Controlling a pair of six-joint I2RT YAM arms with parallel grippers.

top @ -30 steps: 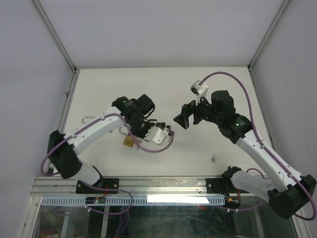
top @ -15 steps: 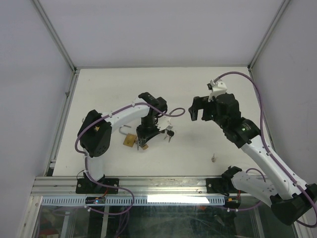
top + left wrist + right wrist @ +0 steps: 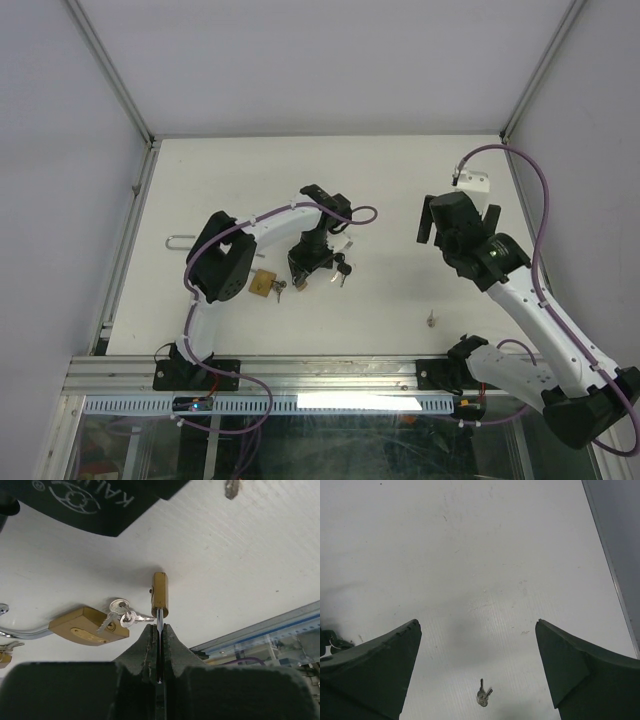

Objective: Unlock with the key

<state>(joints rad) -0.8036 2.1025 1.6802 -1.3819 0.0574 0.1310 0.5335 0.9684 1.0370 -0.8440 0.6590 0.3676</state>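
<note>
While the left gripper (image 3: 159,627) is pinched shut on a thin metal blade (image 3: 159,616) running into a small brass lock (image 3: 160,592), a bigger padlock (image 3: 87,626) lies just beside it on the table (image 3: 225,555), ringed keys (image 3: 120,612) at its face. The right gripper (image 3: 477,622) hangs wide apart above loose keys (image 3: 482,696).

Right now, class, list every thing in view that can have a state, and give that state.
left gripper: shut on metal strip running into small brass lock
right gripper: open, empty
large padlock: lying flat, key ring lying against it
loose key: lying on table, untouched
</note>
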